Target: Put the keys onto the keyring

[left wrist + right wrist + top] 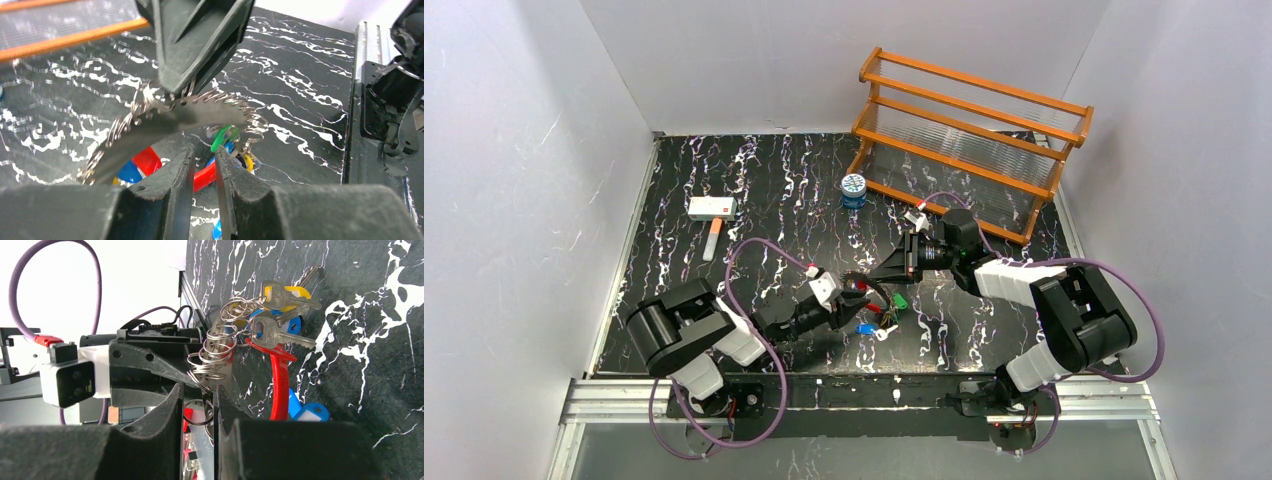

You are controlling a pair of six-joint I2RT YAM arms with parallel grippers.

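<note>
Top view: illumination is even and diffuse, from overhead. The white walls render bright. The table stays dark, with soft, faint shadows, and detail is crisp throughout.

Left wrist view: the left end effector is out of focus along the bottom edge. The keyring is smeared.

Right wrist view: the background at upper left is overexposed to white. The keys are sharp and carry small glints. The right end effector is soft.

Blurred near arc of keyring
</note>
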